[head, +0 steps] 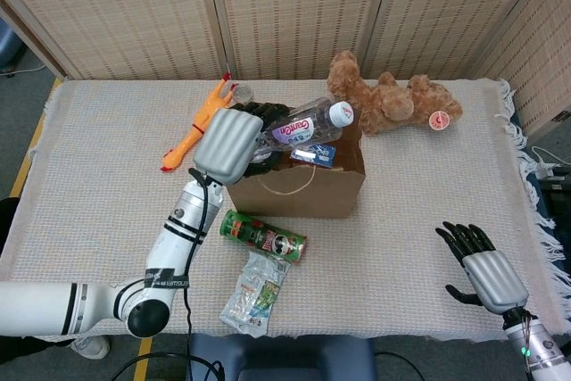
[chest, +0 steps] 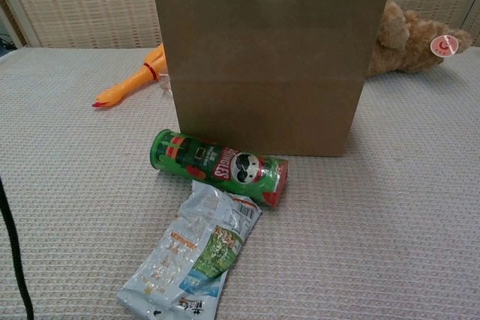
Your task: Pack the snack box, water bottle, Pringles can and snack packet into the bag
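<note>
Currently: water bottle (head: 305,126) gripped by left hand (head: 230,142), tilted, over open top of bag (head: 303,192). Snack box (head: 314,155) seen in bag, just below bottle. Pringles can (head: 263,235) laid on its side nr left forearm, below the hand; snack packet (head: 255,292) touching it. Right hand (head: 482,269) held w/ fingers spread, nothing gripped, well apart from bag.
</note>
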{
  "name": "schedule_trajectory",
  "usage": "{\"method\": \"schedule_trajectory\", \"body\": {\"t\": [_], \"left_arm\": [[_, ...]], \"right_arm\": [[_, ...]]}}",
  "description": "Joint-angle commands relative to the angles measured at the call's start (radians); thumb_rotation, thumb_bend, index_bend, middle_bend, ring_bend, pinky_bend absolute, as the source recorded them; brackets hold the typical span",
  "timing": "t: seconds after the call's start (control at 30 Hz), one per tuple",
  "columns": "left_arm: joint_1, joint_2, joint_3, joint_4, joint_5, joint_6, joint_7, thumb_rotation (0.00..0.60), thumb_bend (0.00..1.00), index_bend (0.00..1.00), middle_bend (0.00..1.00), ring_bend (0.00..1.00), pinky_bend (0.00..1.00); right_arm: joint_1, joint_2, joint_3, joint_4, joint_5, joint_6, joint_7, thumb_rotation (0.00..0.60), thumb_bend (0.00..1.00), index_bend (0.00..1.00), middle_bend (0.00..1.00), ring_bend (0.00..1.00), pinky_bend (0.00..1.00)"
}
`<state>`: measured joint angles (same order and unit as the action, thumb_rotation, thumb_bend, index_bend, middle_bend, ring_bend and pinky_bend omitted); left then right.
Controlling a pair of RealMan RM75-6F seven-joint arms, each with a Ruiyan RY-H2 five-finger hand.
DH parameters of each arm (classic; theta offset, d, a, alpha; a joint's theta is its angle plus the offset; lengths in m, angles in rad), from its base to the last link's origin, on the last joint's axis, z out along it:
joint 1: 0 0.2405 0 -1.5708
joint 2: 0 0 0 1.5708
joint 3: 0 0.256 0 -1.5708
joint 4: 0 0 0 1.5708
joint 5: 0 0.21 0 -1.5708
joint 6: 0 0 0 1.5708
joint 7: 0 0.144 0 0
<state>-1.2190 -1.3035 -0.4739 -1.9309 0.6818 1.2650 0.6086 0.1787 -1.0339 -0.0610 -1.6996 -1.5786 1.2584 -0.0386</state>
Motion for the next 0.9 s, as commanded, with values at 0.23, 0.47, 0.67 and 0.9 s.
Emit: {"method": "schedule_trajectory", "body": {"t": [0.23,0.47,0.67,0.9], "left_arm": [[-0.081,-0.116,0.005,0.088,-0.066,-0.07,0.01,0.6,0.56,0.51,0.54,0.51,0.6],[-0.087,-0.146,0.039,0.116,-0.144,-0.126,0.008,0.6,0.41,0.18,0.19,0.19,0.34],[-0.077,-0.127,0.035,0.114,-0.156,-0.142,-0.013,0.6,0.34,0.0,0.0,0.0,0.12],[-0.05,-0.096,0.02,0.089,-0.115,-0.122,-0.056,0.6,0.33,0.0,0.0,0.0,0.11]], "right_arm": [[0.01,0.014,-0.001,-0.008,0.014,-0.025,0.023,0.6,0.13,0.05,0.0,0.0,0.0],[0.011,0.018,-0.004,-0.011,0.014,-0.029,0.024,0.6,0.13,0.05,0.0,0.0,0.0],[0.014,0.017,-0.002,-0.013,0.02,-0.035,0.018,0.6,0.13,0.05,0.0,0.0,0.0],[0.015,0.015,-0.002,-0.018,0.022,-0.037,0.005,0.6,0.13,0.05,0.0,0.0,0.0]]}}
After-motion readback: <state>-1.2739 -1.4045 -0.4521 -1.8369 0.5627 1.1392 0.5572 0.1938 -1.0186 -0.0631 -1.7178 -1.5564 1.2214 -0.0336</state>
